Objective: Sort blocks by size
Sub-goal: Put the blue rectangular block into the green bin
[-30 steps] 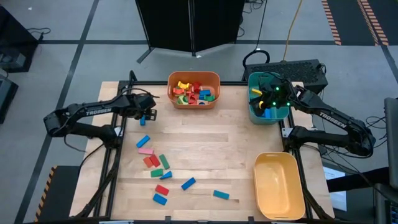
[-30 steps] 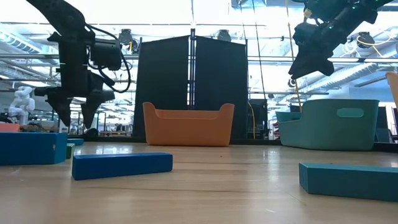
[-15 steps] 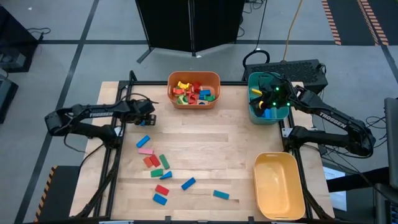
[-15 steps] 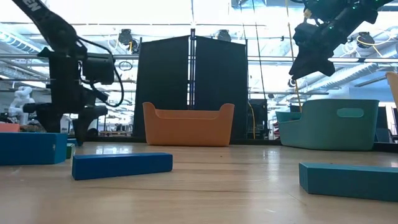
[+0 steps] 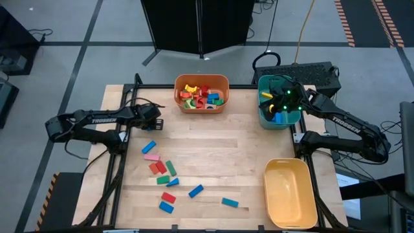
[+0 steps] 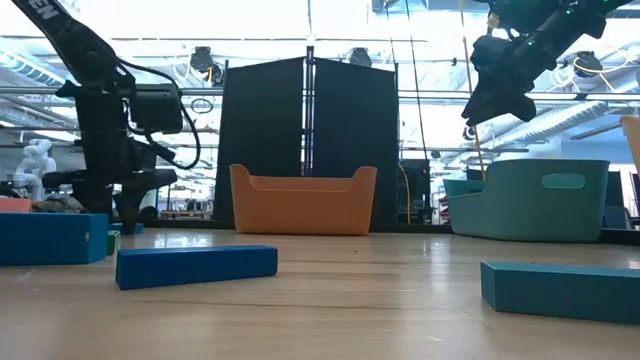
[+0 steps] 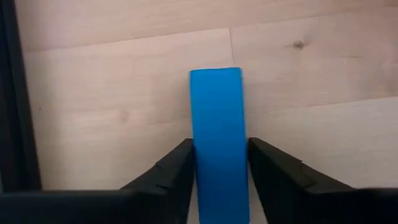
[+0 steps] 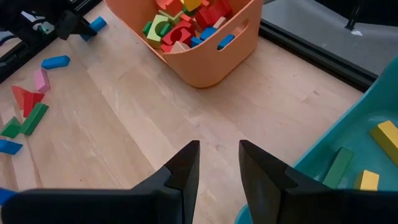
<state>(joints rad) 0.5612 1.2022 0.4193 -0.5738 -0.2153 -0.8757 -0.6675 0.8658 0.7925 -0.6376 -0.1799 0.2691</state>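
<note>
My left gripper [image 5: 155, 122] is down at the table's far left, closing on a blue block [image 7: 217, 137] that lies flat on the wood. It also shows in the low view [image 6: 113, 222]. My right gripper [image 5: 279, 105] hangs open and empty above the teal bin [image 5: 279, 121], high in the low view [image 6: 492, 108]. Several loose blocks in blue, pink, red and green lie at the near left, among them a blue one [image 5: 149, 147] and a pink one [image 5: 151, 156]. My left gripper is about to pinch the blue block's two long sides [image 7: 198, 155] between its two fingers, toward one end of the block. The fingers come from above, pointing down, and lie across the block. The block lies flat on the table.
An orange bin [image 5: 224, 103] with several blocks stands at the far middle. The teal bin holds a few blocks, two yellow [image 8: 387, 134]. A yellow bin [image 5: 290, 193] stands at the near right. A black frame rail [image 7: 11, 93] runs beside the blue block at my left gripper.
My left gripper has gone down to the table, and its fingers now stand on either side of the blue block, which has stayed lying where it was.
</note>
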